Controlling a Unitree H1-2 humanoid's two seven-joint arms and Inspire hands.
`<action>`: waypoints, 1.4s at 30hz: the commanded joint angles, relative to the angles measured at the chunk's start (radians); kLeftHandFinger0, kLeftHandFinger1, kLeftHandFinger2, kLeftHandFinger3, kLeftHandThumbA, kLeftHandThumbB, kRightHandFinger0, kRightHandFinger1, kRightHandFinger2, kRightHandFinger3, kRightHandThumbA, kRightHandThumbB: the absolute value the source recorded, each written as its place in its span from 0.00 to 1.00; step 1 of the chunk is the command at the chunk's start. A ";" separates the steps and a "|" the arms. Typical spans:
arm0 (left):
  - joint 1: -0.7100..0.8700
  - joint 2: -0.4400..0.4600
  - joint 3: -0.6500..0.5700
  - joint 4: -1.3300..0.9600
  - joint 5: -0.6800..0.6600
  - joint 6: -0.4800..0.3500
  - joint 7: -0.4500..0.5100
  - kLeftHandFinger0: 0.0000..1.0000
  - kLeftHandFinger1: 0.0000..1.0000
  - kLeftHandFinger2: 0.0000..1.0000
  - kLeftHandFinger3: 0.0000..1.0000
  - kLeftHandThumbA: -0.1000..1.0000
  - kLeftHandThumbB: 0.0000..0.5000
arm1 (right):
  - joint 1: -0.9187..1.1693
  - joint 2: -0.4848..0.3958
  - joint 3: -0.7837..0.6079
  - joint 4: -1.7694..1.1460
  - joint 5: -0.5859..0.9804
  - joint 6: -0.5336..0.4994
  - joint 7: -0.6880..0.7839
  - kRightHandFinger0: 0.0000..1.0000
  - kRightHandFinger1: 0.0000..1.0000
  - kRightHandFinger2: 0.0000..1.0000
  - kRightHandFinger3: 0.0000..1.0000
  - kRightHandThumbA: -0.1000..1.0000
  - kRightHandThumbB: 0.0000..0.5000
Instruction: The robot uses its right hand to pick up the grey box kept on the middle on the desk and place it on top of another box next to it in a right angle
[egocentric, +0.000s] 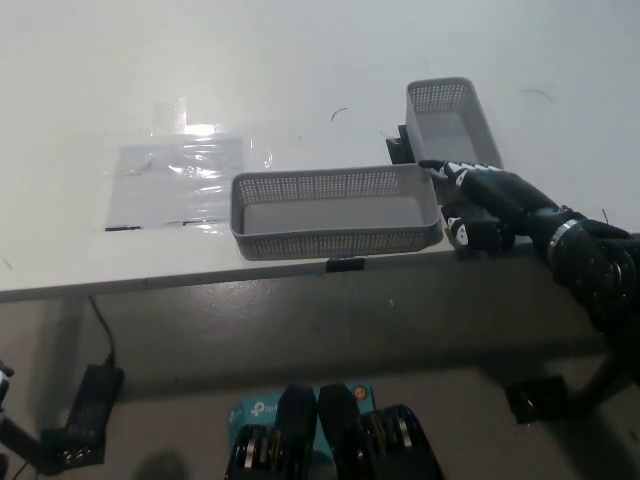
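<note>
Grey box lay near the front edge of the white surface, roughly at the middle of the view, open side up, with perforated mesh walls and a plain floor. Its long axis ran left to right, about parallel to the surface's front edge, and its right end was slightly skewed toward the camera. The second grey box sat just behind and to the right of it, also open side up, with its long axis running front to back, so the two axes stood close to a right angle. The near end of the second box was hidden by the right hand, so contact between the two boxes could not be judged. The black right hand reached in from the lower right, low over the surface, at the right end of the first box and in front of the second one. Its fingers were extended toward the first box's far right corner and spread apart, with the thumb lower and nearer the front edge; they gripped nothing, though whether the tips touched the box wall could not be told. A clear plastic sheet lay flat on the surface to the left of the first box. The left hand was partly in view at the left edge.
</note>
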 joint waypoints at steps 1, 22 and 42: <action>0.012 0.022 0.014 -0.041 -0.030 0.000 -0.015 0.00 0.00 0.10 0.25 0.00 0.85 | -0.073 -0.012 -0.009 0.031 -0.052 -0.045 -0.022 1.00 1.00 1.00 1.00 0.23 0.55; 0.053 0.011 -0.002 -0.037 -0.039 -0.025 -0.015 0.00 0.00 0.09 0.22 0.00 0.82 | -0.114 0.017 -0.016 0.024 -0.167 -0.065 -0.057 1.00 1.00 1.00 1.00 0.20 0.58; 0.136 -0.004 0.030 -0.038 -0.100 -0.068 -0.034 0.00 0.00 0.07 0.18 0.00 0.93 | -0.152 0.040 0.053 0.116 -0.314 0.162 0.022 1.00 1.00 1.00 1.00 0.23 0.67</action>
